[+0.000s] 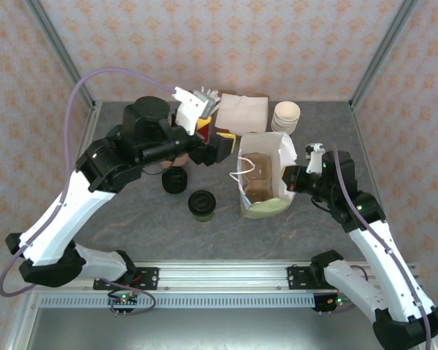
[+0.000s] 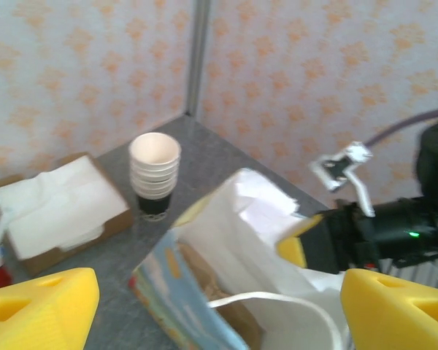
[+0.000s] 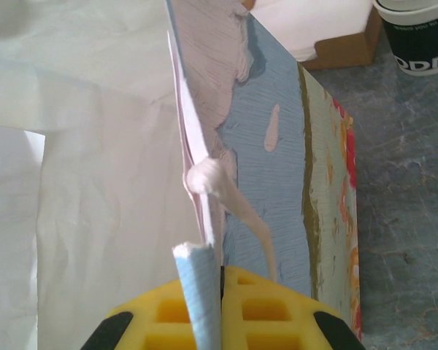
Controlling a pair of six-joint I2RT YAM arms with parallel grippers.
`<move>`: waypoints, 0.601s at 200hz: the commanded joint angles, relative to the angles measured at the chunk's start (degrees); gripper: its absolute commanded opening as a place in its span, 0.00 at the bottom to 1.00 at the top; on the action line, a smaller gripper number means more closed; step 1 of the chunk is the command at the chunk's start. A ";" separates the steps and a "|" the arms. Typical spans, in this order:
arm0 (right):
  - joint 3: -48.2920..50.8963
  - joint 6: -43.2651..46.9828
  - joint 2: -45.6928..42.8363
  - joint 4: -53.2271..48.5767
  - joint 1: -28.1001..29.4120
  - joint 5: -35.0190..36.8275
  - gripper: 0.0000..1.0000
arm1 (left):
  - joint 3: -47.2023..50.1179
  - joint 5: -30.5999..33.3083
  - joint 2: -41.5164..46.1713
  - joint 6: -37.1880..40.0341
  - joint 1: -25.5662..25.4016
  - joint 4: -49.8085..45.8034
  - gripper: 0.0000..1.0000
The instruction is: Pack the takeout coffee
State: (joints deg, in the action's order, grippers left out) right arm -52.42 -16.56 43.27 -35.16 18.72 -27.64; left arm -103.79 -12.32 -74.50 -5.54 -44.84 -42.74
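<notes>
The takeout coffee (image 1: 201, 205), green-sided and black-lidded, is shown upright on the table (image 1: 131, 219) at lower centre of the top view. It is placed just left of the paper bag and outside it, and is touched by neither gripper, so the packing is judged not yet done. The remaining items are listed from largest to smallest.

The left arm (image 1: 95, 182) is stretched from the lower left toward the centre of the top view, so that its wrist is brought close to the bag's mouth.

The paper bag (image 1: 281, 149) is stood right of centre with its mouth open upward. Its white lining and one white handle (image 1: 241, 171) are exposed, an arrangement by which a cup could be lowered straight in.

A box of napkins (image 1: 242, 111) and a stack of cream cups (image 1: 285, 117) are set at the upper centre, apart from the work. A short stack of black lids (image 1: 174, 181) is placed just up-left of the coffee.

The left gripper (image 2: 219, 306) is seen with its yellow fingers spread wide and nothing between them, the bag's mouth lying below. It is judged free to fetch the cup.

The right gripper (image 3: 219, 292) is clamped on the bag's right wall near the rim, apparently so that the bag is steadied and its mouth held open.
</notes>
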 commanded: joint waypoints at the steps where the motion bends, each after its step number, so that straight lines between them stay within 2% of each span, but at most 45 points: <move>1: 1.91 3.83 -3.89 5.78 0.73 -3.13 0.00 | 4.07 4.88 2.56 -0.80 1.71 1.43 0.88; 52: 6.68 7.59 -8.97 10.06 4.02 -4.70 0.00 | 10.27 5.99 6.25 -1.52 4.38 1.26 0.88; 120: 7.91 8.07 -9.80 10.95 5.53 -1.11 0.00 | 14.49 3.97 7.51 -2.59 7.19 2.41 0.89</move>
State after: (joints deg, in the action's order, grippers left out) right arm -44.23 -9.13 34.22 -27.73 23.86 -30.83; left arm -89.86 -8.12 -67.90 -6.94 -38.48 -42.39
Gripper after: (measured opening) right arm 0.057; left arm 0.888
